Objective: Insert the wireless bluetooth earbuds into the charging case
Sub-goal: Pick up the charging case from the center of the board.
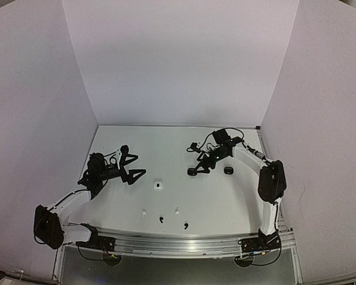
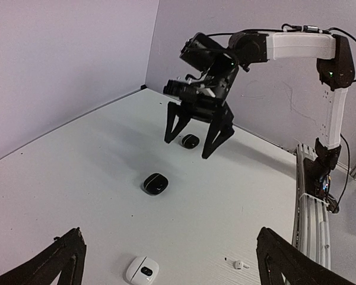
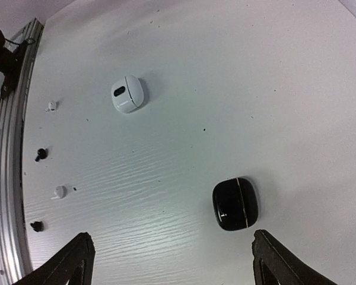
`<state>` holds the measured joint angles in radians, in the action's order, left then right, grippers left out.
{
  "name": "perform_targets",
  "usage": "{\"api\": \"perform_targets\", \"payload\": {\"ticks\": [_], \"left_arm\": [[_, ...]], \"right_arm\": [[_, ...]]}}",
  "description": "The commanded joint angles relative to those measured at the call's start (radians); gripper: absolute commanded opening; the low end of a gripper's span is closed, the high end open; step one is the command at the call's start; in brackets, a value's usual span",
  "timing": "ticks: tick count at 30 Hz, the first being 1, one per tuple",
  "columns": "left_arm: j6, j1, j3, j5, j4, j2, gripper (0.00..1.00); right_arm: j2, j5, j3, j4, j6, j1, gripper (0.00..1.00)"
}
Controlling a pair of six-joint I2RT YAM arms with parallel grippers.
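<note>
left pincer (image 1: 133, 161) wide open, empty | right pincer (image 1: 196, 158) wide open, empty, black charging case (image 1: 193, 172) just beside | white earbuds (image 1: 143, 212) and black earbuds (image 1: 161, 219) loose on table (image 1: 225, 202), lower centre of top view, below both pincers | stem direction too small to tell | left arm seems slightly nearer

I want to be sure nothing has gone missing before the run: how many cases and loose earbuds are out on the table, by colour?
Black cases: 2
White case: 1
White earbuds: 2
Black earbuds: 2
Total: 7
</note>
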<state>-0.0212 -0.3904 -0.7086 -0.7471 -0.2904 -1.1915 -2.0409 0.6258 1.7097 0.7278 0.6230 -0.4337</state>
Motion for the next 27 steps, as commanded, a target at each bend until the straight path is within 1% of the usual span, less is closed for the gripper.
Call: {"api": "perform_targets", "payload": {"ticks": [1, 6, 10, 14, 18, 20, 23, 24, 27], "left_arm": [[0.020, 0.004, 0.015, -0.002, -0.047, 0.031, 0.99], [0.020, 0.004, 0.027, 0.000, -0.059, 0.043, 0.99], [0.020, 0.004, 0.035, 0.000, -0.060, 0.053, 0.99], [0.020, 0.004, 0.035, 0.004, -0.058, 0.058, 0.99], [0.020, 0.003, 0.034, 0.007, -0.060, 0.055, 0.99], [0.020, 0.004, 0.033, 0.008, -0.061, 0.052, 0.99], [0.020, 0.004, 0.029, 0.008, -0.061, 0.048, 1.00], [0.020, 0.003, 0.028, 0.007, -0.060, 0.046, 0.99], [0.020, 0.004, 0.023, 0.006, -0.058, 0.041, 0.99]], "right_arm": [[-0.139, -0.060, 0.069, -0.073, 0.196, -0.003, 0.86], [-0.245, -0.133, 0.146, -0.076, 0.253, -0.010, 0.87], [-0.296, -0.136, 0.174, -0.076, 0.266, -0.010, 0.86], [-0.316, -0.133, 0.162, -0.075, 0.313, -0.025, 0.83], [-0.333, -0.143, 0.158, -0.074, 0.311, -0.032, 0.81], [-0.345, -0.147, 0.162, -0.074, 0.304, -0.032, 0.78], [-0.360, -0.141, 0.174, -0.072, 0.293, -0.032, 0.65], [-0.364, -0.140, 0.174, -0.072, 0.292, -0.032, 0.62], [-0.370, -0.144, 0.171, -0.069, 0.288, -0.032, 0.60]]}}
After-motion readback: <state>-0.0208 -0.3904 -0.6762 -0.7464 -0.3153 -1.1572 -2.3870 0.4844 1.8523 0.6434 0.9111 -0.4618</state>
